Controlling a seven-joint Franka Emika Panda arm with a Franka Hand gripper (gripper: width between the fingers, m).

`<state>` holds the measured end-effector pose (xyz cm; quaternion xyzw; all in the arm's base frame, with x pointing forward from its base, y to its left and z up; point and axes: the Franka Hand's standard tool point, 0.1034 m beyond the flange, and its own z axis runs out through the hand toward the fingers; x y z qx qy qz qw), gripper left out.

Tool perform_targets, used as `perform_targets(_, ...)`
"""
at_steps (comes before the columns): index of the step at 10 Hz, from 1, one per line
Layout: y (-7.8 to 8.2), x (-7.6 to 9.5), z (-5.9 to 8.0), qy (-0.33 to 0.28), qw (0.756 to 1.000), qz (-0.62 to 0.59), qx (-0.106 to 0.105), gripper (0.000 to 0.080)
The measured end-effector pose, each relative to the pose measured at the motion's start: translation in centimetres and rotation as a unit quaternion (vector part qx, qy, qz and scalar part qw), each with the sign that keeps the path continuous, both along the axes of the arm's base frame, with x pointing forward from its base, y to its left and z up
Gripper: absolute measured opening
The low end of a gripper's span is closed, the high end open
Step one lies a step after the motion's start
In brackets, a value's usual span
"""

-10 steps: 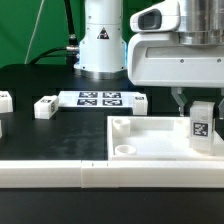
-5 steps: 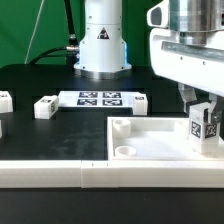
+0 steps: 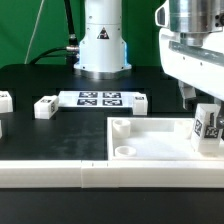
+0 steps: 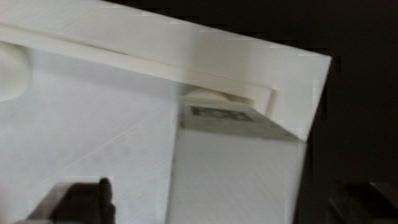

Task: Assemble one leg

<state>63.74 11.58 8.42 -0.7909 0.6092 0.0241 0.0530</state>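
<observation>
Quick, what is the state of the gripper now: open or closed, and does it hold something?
Gripper: open, holding nothing; the small white rectangular leg with a square tag stands free beneath it.

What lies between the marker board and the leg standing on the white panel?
In the exterior view, a small white block beside the marker board, then bare black table up to the panel carrying the leg.

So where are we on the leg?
Done: the leg stands upright at the panel's far corner on the exterior view's right. In hand: the gripper hangs right above it; whether it grips the leg can't be told. Left: probably confirm the leg is seated, then pull away. Spare blocks lie loose off the panel.
</observation>
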Motion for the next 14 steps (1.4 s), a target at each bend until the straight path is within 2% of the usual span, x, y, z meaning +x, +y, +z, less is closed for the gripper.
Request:
perform_targets(1,0.02,0.00,0.00,-0.003,1.000,0.026,-0.001,0.0637)
perform_targets(3,0.14,-0.06,0.03,-0.014,0.987,0.159,-0.005,0.0647)
perform_targets(5,0.47,-0.07,0.00,-0.015,0.962,0.274,-0.006,0.0649)
perform_targets(7,0.53,0.21,-0.06,-0.015,0.916,0.400,-0.013,0.0649)
perform_targets(8,0.60,0.21,-0.15,-0.012,0.902,0.431,-0.010,0.0649)
perform_targets(11,0.65,0.22,-0.10,-0.020,0.835,0.549,-0.018,0.0649)
perform_targets(13,0.51,0.24,-0.11,-0.022,0.825,0.565,-0.017,0.0649)
perform_targets(14,0.51,0.24,-0.11,-0.022,0.825,0.565,-0.017,0.0525)
